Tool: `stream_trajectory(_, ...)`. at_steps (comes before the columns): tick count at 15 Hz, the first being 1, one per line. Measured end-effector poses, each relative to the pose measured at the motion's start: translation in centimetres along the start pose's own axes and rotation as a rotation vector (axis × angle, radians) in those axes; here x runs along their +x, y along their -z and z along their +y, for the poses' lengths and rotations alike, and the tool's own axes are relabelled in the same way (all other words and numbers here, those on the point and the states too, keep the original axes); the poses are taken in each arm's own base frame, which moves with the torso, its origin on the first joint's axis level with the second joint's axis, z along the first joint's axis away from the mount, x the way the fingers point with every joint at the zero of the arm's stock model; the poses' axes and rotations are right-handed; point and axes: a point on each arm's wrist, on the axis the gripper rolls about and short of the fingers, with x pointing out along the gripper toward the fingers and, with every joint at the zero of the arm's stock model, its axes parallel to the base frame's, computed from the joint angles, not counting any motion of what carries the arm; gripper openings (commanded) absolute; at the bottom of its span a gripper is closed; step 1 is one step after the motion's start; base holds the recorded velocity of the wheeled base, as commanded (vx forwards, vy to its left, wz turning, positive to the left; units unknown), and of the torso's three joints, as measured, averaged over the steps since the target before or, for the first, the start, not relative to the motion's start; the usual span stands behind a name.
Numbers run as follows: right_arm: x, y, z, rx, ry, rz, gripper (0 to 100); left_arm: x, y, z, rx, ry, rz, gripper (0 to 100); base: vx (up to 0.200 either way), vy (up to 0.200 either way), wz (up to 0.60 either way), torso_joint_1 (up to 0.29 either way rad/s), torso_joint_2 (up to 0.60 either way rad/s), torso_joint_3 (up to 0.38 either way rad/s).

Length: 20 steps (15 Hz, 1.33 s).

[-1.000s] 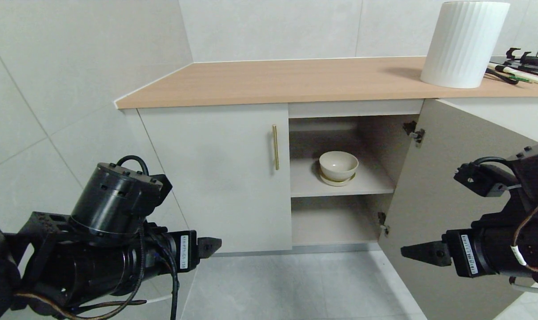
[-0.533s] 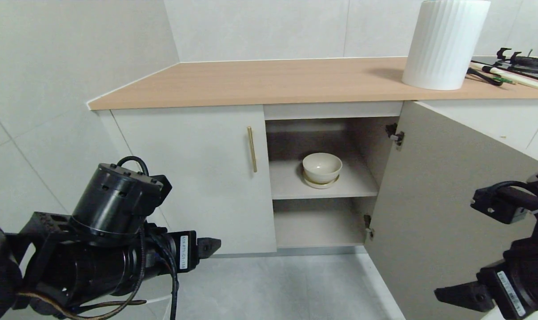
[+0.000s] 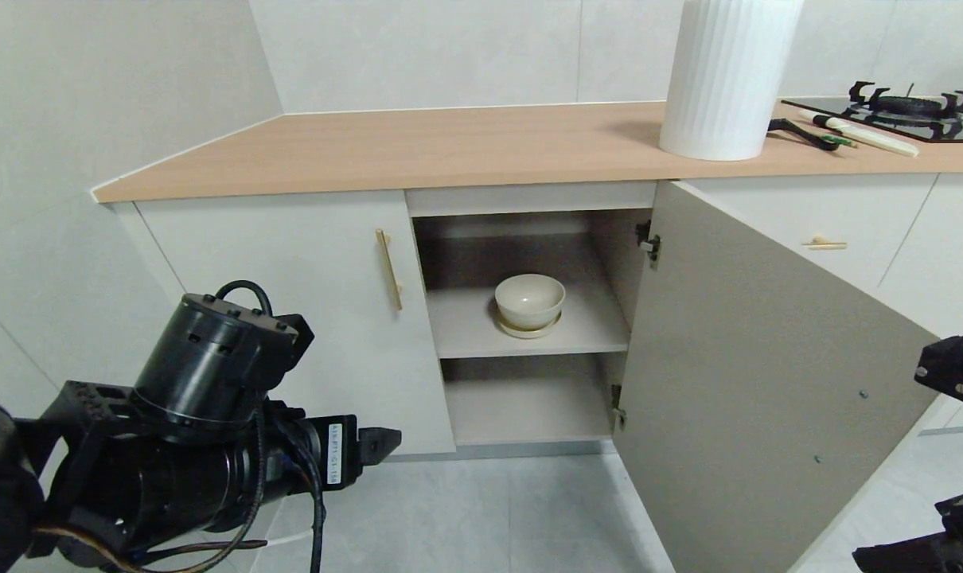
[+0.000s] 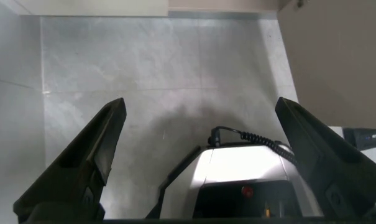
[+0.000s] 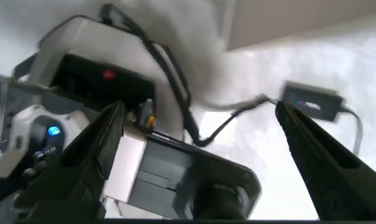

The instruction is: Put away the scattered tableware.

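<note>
Two doors are fronting the cabinet (image 3: 521, 199). The left door (image 3: 290, 318) is sitting shut with its handle (image 3: 388, 269) along its inner edge. The right door (image 3: 768, 382) is standing swung wide out toward me, its free edge hanging near my right arm (image 3: 955, 370).

One bowl (image 3: 529, 298) is sitting on a saucer (image 3: 529, 328) on the upper shelf (image 3: 465, 330). It is resting about mid-shelf, set back from the front lip and apart from both side walls. The lower shelf (image 3: 521, 406) is lying in shadow below it.

Above, the table (image 3: 450, 147) is carrying a white ribbed cylinder (image 3: 724, 79) near its front edge. A few utensils (image 3: 847, 137) are lying just beside it, with a stove (image 3: 911, 103) beyond them.

My left arm (image 3: 211, 446) is hovering low over the floor (image 3: 513, 509), in front of the shut door and well apart from the opening. Its jaws are standing wide and holding nothing, and I am seeing floor tile through the gap in the left wrist view. My right arm is hanging low beyond the open door's outer edge. Its jaws are also spread wide and gripping nothing. Floor tile is running between the left arm and the cabinet's foot.
</note>
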Motion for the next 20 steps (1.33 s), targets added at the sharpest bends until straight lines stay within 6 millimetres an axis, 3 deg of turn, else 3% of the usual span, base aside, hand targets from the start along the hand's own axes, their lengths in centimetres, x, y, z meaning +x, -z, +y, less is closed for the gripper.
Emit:
stream_trajectory(6, -0.8, -0.1, -1.9, 0.081, 0.151, -0.057, 100, 0.0, 0.0, 0.0, -0.002, 0.0, 0.002, 100, 0.0, 0.0, 0.0, 0.0, 0.0, 0.0)
stream_trajectory(13, -1.5, -0.2, -6.6, 0.169, 0.349, -0.035, 100, 0.1, 0.0, 0.0, -0.002, 0.0, 0.003, 100, 0.0, 0.0, 0.0, 0.0, 0.0, 0.0)
stream_trajectory(16, -0.6, -1.4, -8.3, 0.233, 0.401, -0.079, 100, 0.1, 0.0, 0.0, -0.004, -0.001, 0.003, 100, 0.0, 0.0, 0.0, 0.0, 0.0, 0.0)
stream_trajectory(20, 2.1, -2.9, -10.3, 0.277, 0.404, -0.123, 100, 0.0, -0.1, 0.1, -0.006, 0.001, -0.001, 100, 0.0, 0.0, 0.0, 0.0, 0.0, 0.0)
